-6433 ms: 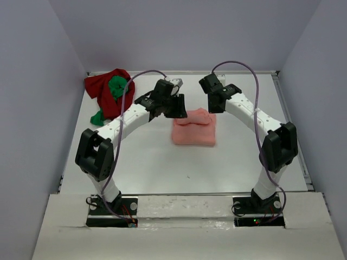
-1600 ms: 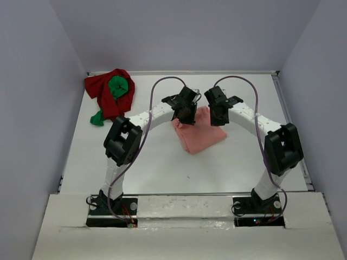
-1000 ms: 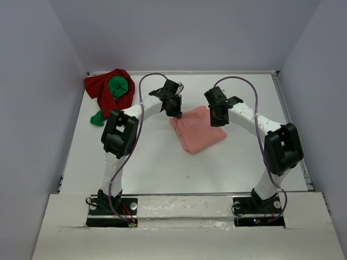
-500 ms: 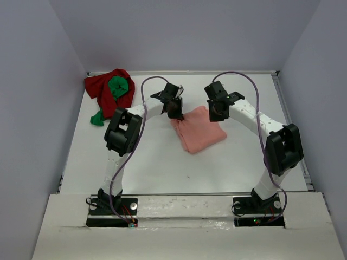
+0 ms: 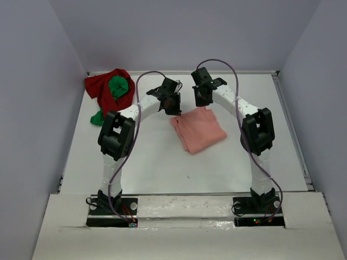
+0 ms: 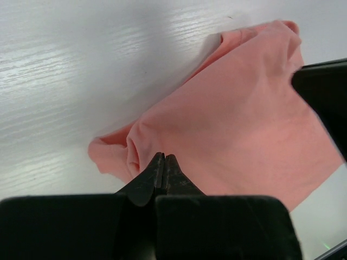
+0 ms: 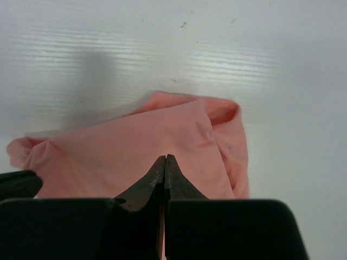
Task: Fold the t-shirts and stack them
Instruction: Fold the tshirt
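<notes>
You have the salmon-pink t-shirt folded, lying skewed mid-frame on the worktop. Just past its far edge, your left end effector and right end effector are both closed, gripping nothing. Upper left: dark red t-shirt and green t-shirt heaped, unfolded. Two folds plus stacking left.

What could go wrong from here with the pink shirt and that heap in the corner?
1. The salmon-pink t-shirt lies folded but askew, one corner bunched; a stack on it may sit crooked.
2. The dark red t-shirt and green t-shirt are tangled in the far left corner; pulling one could drag the other.
3. The left gripper and right gripper, both shut, hang close together; the arms might bump.
</notes>
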Tool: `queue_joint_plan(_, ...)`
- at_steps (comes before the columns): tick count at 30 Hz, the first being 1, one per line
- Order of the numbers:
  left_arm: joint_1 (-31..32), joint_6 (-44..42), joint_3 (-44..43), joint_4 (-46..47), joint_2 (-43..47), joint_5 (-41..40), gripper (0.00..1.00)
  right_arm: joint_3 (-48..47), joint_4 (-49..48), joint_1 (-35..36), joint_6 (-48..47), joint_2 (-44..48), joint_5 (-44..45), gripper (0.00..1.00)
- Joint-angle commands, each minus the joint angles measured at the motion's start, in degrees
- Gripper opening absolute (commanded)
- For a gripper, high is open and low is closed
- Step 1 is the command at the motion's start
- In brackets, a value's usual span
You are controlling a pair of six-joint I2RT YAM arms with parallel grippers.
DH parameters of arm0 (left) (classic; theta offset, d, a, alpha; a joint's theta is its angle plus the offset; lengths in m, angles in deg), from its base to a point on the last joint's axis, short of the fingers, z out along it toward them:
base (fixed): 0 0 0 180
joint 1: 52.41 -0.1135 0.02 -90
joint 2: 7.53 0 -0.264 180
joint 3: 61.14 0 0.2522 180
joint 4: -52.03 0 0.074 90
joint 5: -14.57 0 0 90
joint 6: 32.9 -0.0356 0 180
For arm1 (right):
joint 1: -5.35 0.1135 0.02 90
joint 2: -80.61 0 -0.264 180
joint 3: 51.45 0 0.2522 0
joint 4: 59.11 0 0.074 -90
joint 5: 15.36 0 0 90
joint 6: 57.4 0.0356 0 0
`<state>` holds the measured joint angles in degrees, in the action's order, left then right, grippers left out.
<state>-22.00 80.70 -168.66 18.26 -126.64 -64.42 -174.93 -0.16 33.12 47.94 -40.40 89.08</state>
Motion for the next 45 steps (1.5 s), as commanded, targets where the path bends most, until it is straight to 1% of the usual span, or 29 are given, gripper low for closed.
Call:
queue_joint_plan(1, 0.35, -1.45, -2.22, -2.58, 4.33, -1.16, 0.0, -5.59, 1.13, 0.18, -1.62, -4.13, -2.57, 0.0)
queue_joint_plan(7, 0.43, -1.27, -2.57, -2.58, 5.02, 0.07, 0.0, -7.1, 1.22, 0.18, -1.88, -6.6, -1.17, 0.0)
queue_joint_plan(12, 1.05, -0.22, 0.41, -1.44, 6.52, 0.86, 0.0, -6.92, 1.22, 0.18, -1.71, -8.27, -1.16, 0.0)
queue_joint_plan(20, 3.77, 0.58, 2.79, -1.26, 9.07, -0.02, 0.0, -3.94, 1.31, 0.18, 1.45, -11.7, -0.72, 0.0)
queue_joint_plan(29, 4.13, 0.75, 4.9, -1.26, 7.93, -1.6, 0.0, -1.82, 0.51, -0.34, 1.9, -13.29, 0.59, 0.0)
queue_joint_plan(33, 3.86, 1.54, 5.69, -1.52, 6.09, -3.35, 0.0, -2.0, 0.51, -0.35, 1.54, -12.59, 0.94, 0.0)
queue_joint_plan(36, 2.9, 2.51, 5.34, -3.09, 3.98, -6.52, 0.0, -1.74, 0.51, -0.35, 1.19, -11.53, 1.38, 0.0)
queue_joint_plan(40, 0.7, 3.21, 5.25, -4.07, 1.34, -7.48, 0.0, -0.86, 0.6, -1.4, 0.93, -9.51, 3.13, 0.0)
queue_joint_plan(45, -0.97, 3.39, 5.86, -3.98, 0.81, -7.93, 0.0, -0.24, 1.57, -3.15, 1.98, -8.63, 5.77, 0.0)
